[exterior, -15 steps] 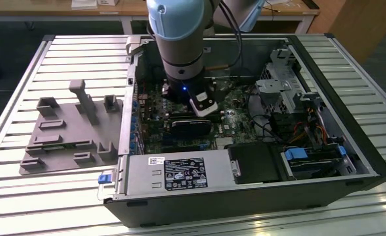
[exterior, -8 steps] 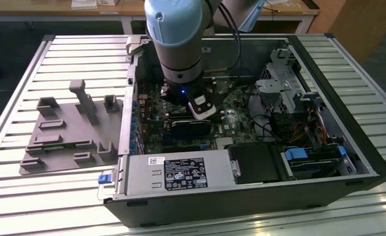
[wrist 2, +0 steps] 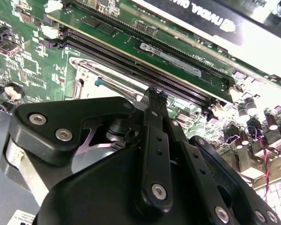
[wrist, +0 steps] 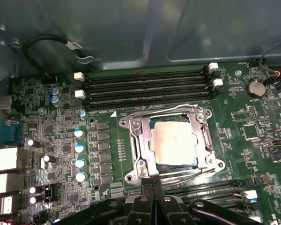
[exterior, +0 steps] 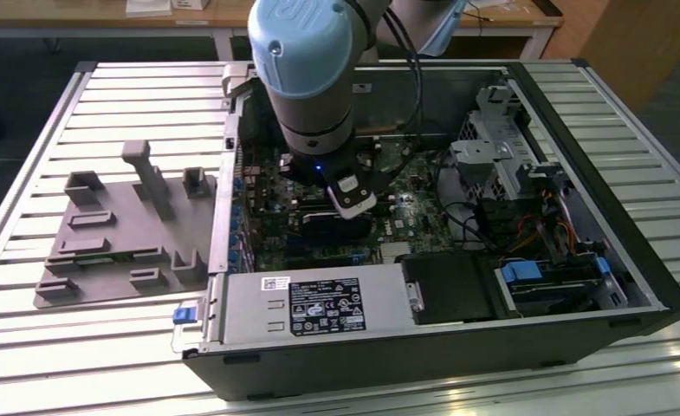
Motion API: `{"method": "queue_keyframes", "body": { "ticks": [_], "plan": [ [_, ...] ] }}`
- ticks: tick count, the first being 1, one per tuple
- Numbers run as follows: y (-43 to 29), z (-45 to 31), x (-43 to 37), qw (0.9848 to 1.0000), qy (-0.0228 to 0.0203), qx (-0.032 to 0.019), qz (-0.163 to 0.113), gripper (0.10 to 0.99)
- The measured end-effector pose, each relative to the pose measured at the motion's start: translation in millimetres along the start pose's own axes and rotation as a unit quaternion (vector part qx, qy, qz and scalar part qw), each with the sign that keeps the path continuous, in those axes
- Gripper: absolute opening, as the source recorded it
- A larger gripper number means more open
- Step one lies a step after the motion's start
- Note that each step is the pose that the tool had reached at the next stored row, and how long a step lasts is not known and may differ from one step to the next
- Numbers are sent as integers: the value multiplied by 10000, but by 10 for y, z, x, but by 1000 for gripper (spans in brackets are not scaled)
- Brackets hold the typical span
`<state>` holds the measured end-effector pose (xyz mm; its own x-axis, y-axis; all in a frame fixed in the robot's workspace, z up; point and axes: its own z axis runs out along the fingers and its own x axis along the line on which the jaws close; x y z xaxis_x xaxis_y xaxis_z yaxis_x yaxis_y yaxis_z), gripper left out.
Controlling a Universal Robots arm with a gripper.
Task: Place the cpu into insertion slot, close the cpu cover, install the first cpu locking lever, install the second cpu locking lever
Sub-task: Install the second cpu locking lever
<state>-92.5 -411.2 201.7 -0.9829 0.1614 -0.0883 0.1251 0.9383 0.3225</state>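
First wrist view: my gripper (wrist: 153, 185) has its fingertips pressed together, holding nothing, the tips just at the near edge of the cpu cover (wrist: 136, 136). That thin steel frame lies flat over the cpu (wrist: 174, 143), seated level in the insertion slot (wrist: 171, 165) beside the long memory slots (wrist: 145, 86). I judge the chip light, rigid, fragile underneath; square, so no long axis, and best held by its edges.

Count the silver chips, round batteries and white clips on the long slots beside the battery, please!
silver chip: 1
round battery: 1
white clips: 4
Total: 6
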Motion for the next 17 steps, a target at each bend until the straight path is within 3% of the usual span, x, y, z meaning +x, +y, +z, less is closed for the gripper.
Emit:
{"method": "queue_keyframes", "body": {
  "ticks": [17],
  "plan": [
    [-109, 85, 71, 9992, 53, -385, 54, 106]
  ]
}}
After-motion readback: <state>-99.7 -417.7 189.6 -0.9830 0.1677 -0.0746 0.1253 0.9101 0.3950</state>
